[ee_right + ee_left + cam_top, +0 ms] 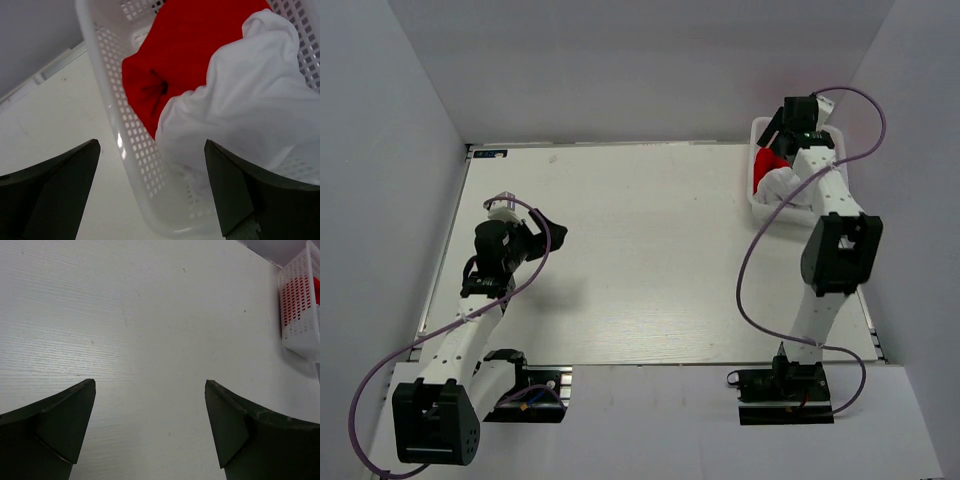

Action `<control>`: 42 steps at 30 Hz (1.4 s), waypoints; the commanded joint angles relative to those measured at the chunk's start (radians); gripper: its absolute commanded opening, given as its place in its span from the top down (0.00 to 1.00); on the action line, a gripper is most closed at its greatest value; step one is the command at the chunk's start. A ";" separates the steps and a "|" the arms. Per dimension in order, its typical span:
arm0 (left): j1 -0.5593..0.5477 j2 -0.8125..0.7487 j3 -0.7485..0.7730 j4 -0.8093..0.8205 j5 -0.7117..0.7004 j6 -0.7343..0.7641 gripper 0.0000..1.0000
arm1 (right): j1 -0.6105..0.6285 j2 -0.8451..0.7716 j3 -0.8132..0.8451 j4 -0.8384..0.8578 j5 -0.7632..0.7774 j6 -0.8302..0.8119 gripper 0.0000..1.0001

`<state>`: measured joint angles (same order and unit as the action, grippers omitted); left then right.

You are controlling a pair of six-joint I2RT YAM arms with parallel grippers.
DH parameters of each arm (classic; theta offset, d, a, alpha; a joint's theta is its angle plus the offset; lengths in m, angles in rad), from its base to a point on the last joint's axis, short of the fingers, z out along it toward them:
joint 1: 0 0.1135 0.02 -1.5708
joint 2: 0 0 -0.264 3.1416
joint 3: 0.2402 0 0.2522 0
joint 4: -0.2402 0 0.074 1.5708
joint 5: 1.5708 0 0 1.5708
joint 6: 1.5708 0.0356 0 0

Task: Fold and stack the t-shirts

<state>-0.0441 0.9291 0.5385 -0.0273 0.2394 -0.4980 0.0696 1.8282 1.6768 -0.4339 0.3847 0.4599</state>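
A red t-shirt (180,55) and a white t-shirt (250,105) lie crumpled in a white perforated basket (130,150) at the table's back right. They also show in the top view, the red t-shirt (765,163) beside the white t-shirt (780,183). My right gripper (152,145) hangs open above the basket's left wall, empty; in the top view it is over the basket (775,140). My left gripper (150,385) is open and empty above bare table at the left (535,225).
The white wooden table (640,250) spans the middle. The basket (300,305) shows at the right edge of the left wrist view. Grey walls enclose the table on the left, back and right. Purple cables loop off both arms.
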 commanded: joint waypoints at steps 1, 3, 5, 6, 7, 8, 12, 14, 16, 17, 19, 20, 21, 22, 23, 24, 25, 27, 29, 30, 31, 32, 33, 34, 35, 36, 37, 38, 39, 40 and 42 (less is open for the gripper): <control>-0.002 0.005 0.026 -0.006 -0.028 -0.004 0.00 | -0.053 0.219 0.304 -0.205 -0.023 0.057 0.10; -0.002 0.014 0.026 -0.006 -0.028 -0.004 0.00 | -0.089 0.388 0.502 -0.235 -0.029 0.068 0.10; -0.002 0.026 0.026 -0.006 -0.048 -0.004 0.00 | -0.105 0.459 0.575 -0.262 -0.063 0.097 0.10; -0.002 0.027 0.026 -0.016 -0.057 -0.004 0.00 | -0.116 0.527 0.618 -0.262 -0.069 0.118 0.10; -0.002 0.027 0.035 -0.016 -0.072 -0.004 0.00 | -0.122 0.543 0.617 -0.262 -0.082 0.137 0.10; -0.002 0.039 0.035 -0.025 -0.072 -0.004 0.00 | -0.138 0.554 0.612 -0.261 -0.086 0.163 0.10; -0.002 0.059 0.035 -0.025 -0.072 0.006 0.00 | -0.152 0.615 0.564 -0.229 -0.148 0.166 0.10; -0.002 0.059 0.035 -0.025 -0.072 0.006 0.00 | -0.154 0.640 0.564 -0.238 -0.150 0.146 0.10; -0.002 0.071 0.044 -0.025 -0.072 0.006 0.00 | -0.156 0.667 0.557 -0.238 -0.150 0.137 0.10; -0.002 0.082 0.044 -0.025 -0.072 0.006 0.00 | -0.157 0.674 0.555 -0.238 -0.156 0.132 0.11; -0.002 0.082 0.044 -0.025 -0.072 0.006 0.00 | -0.156 0.689 0.535 -0.209 -0.164 0.112 0.28; -0.002 0.082 0.044 -0.025 -0.072 0.006 0.00 | -0.157 0.691 0.526 -0.197 -0.170 0.103 0.44; -0.002 0.082 0.044 -0.016 -0.072 0.006 0.00 | -0.157 0.683 0.497 -0.136 -0.196 0.091 0.63; -0.002 0.082 0.044 -0.016 -0.072 0.006 0.00 | -0.159 0.678 0.483 -0.118 -0.213 0.082 0.76; -0.002 0.082 0.044 -0.016 -0.072 0.006 0.00 | -0.157 0.662 0.468 -0.105 -0.240 0.080 1.00; -0.002 0.082 0.044 -0.016 -0.072 0.006 0.00 | -0.159 0.637 0.457 -0.077 -0.257 0.077 1.00; -0.002 0.082 0.044 -0.016 -0.072 0.006 0.00 | -0.160 0.617 0.449 -0.062 -0.273 0.072 1.00; -0.002 0.082 0.044 -0.016 -0.072 0.006 0.00 | -0.163 0.504 0.397 -0.007 -0.279 0.034 1.00; -0.002 0.082 0.044 -0.016 -0.063 0.006 0.00 | -0.165 0.356 0.344 0.024 -0.267 -0.001 1.00; -0.002 0.082 0.044 -0.016 -0.063 0.006 0.00 | -0.168 0.317 0.334 0.033 -0.264 -0.035 1.00; -0.002 0.082 0.044 -0.016 -0.063 0.006 0.00 | -0.166 0.284 0.327 0.046 -0.271 -0.071 1.00; -0.002 0.082 0.044 -0.016 -0.051 0.006 0.00 | -0.163 0.207 0.311 0.052 -0.279 -0.085 1.00; -0.002 0.082 0.044 -0.007 -0.039 0.006 0.00 | -0.162 0.133 0.298 0.058 -0.303 -0.130 1.00; -0.002 0.082 0.035 0.003 -0.038 0.006 0.00 | -0.162 0.062 0.282 0.078 -0.343 -0.142 1.00; -0.002 0.082 0.035 0.003 -0.023 0.006 0.00 | -0.157 0.002 0.271 0.081 -0.366 -0.150 1.00; -0.002 0.082 0.035 0.003 -0.011 0.006 0.00 | -0.151 -0.073 0.264 0.084 -0.451 -0.167 1.00; -0.002 0.082 0.035 0.012 -0.011 0.006 0.00 | -0.145 -0.073 0.264 0.084 -0.475 -0.179 1.00; -0.002 0.082 0.035 0.012 -0.011 0.006 0.00 | -0.145 -0.093 0.264 0.084 -0.530 -0.187 1.00; -0.002 0.091 0.035 0.012 0.000 0.006 0.00 | -0.125 -0.149 0.267 0.089 -0.568 -0.199 1.00; -0.002 0.091 0.035 0.023 0.009 0.006 0.00 | -0.117 -0.161 0.271 0.093 -0.617 -0.208 1.00; -0.002 0.091 0.035 0.023 0.018 -0.004 0.00 | -0.078 -0.190 0.294 0.113 -0.818 -0.208 1.00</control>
<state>-0.0441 1.0233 0.5457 -0.0273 0.2203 -0.4980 -0.0639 1.6737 1.9354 -0.4072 -0.1452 0.3012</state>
